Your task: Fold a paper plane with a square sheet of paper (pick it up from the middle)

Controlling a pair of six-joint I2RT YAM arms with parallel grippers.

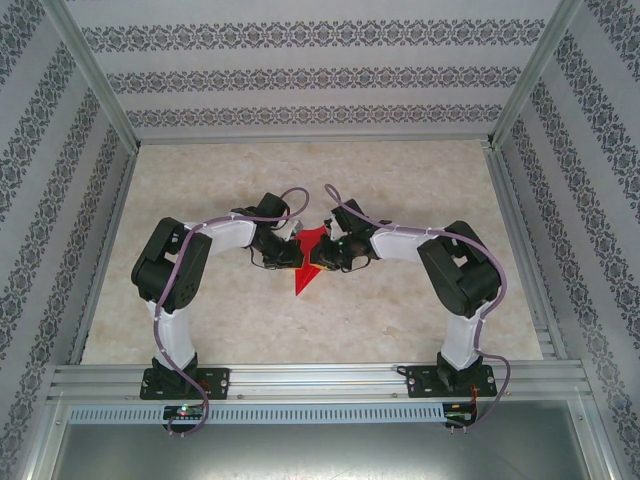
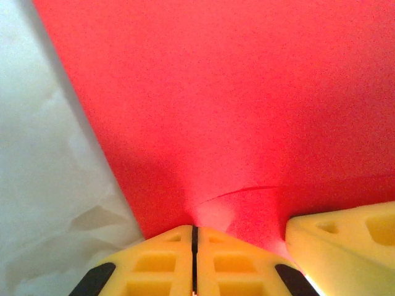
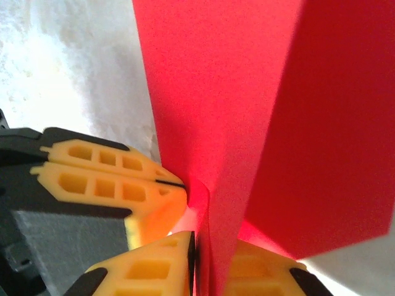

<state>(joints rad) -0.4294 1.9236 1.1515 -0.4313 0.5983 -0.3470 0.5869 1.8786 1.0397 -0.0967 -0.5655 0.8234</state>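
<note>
Above the middle of the bench (image 1: 420, 190), a creased, pointed sheet of bright red paper (image 1: 303, 280) is clamped by left gripper (image 2: 194, 228) and right gripper (image 3: 200, 239) alike, seemingly to steady its fold.

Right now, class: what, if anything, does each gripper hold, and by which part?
Both pinch the folded red paper: the left gripper and the right gripper grip neighbouring spots on one edge.

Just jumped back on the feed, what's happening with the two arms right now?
Both arms meet over the middle of the pale marbled table. The left gripper and the right gripper are each pinched shut on the thin, bright red folded paper sheet, close beside each other. The paper tapers to a point toward the arm bases; folding looks midway, not finished.
</note>
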